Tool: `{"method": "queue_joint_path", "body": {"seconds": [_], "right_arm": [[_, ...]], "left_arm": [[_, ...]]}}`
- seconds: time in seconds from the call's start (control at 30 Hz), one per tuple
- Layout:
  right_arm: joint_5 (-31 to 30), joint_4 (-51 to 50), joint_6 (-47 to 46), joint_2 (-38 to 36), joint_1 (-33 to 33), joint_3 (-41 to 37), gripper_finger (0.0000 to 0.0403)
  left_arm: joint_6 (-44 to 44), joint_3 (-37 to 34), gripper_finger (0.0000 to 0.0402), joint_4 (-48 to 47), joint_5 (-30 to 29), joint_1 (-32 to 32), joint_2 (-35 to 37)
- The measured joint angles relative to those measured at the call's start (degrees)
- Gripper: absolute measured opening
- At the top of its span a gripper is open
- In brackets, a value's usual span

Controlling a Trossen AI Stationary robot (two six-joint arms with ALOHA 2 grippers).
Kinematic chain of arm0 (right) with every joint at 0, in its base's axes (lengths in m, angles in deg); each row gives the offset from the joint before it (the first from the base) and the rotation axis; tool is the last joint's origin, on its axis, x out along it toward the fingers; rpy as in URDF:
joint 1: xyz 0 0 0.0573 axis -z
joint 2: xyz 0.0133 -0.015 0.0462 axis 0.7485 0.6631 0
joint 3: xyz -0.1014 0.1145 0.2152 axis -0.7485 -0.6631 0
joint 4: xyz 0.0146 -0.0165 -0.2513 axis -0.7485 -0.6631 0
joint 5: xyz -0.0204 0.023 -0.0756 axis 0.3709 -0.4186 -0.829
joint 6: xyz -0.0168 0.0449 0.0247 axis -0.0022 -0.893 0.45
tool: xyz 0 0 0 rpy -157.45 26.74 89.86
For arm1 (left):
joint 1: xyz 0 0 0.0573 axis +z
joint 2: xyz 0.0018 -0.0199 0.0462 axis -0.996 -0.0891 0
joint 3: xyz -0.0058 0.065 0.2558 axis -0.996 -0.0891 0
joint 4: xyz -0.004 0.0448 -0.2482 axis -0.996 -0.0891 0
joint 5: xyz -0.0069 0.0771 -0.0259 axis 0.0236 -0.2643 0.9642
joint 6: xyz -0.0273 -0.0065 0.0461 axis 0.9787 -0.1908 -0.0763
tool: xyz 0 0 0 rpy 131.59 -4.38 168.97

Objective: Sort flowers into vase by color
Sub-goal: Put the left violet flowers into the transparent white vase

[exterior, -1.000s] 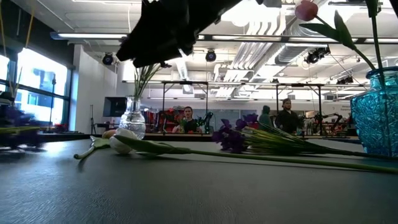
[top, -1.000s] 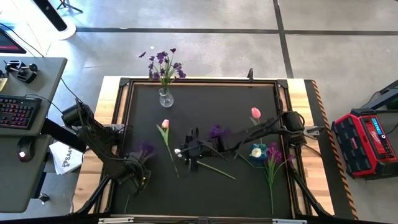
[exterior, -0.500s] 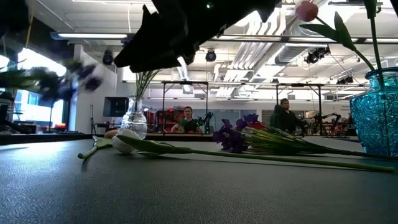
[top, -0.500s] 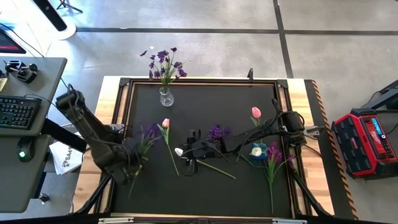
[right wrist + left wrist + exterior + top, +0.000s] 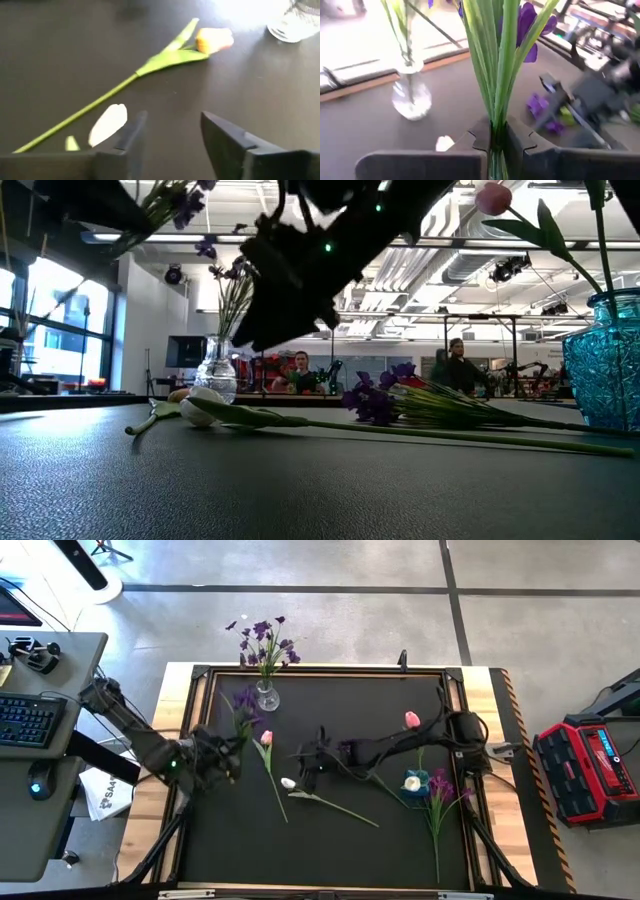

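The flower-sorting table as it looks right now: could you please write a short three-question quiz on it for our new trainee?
1. True or false: the left gripper is shut on a purple flower.
2. Which vase already holds purple flowers? A) the clear glass vase B) the blue vase
3. Fill in: the right gripper is open and ____ above the mat, near the white tulip and the pink tulip lying there.

Key: 1 true; 2 A; 3 empty.
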Motion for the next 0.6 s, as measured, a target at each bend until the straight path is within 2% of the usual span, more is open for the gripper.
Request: {"method": "queue_joint_path", "body": {"seconds": [0.13, 0.27, 0.47, 0.6], "right_arm": [[0.98, 0.15, -0.01, 2.20, 1.80, 0.01, 0.0088], [2.42, 0.11, 0.02, 4.59, 2.89, 0.01, 0.0014], [4.12, 0.24, -1.89, 8.26, 3.18, 0.08, 0.0016], [5.77, 1.04, -3.03, 9.54, 3.09, 0.32, 0.0003]], "left_arm": [[-7.32, 0.00, 0.0012, 0.99, -5.11, 3.33, 3.50], [-16.79, 0.02, 0.0012, 5.07, -11.32, 3.69, 5.93], [-32.68, 0.04, 0.0012, 14.48, -13.35, 3.69, 5.95], [-39.75, 0.04, 0.0012, 19.81, -13.29, 3.69, 4.68]]}}
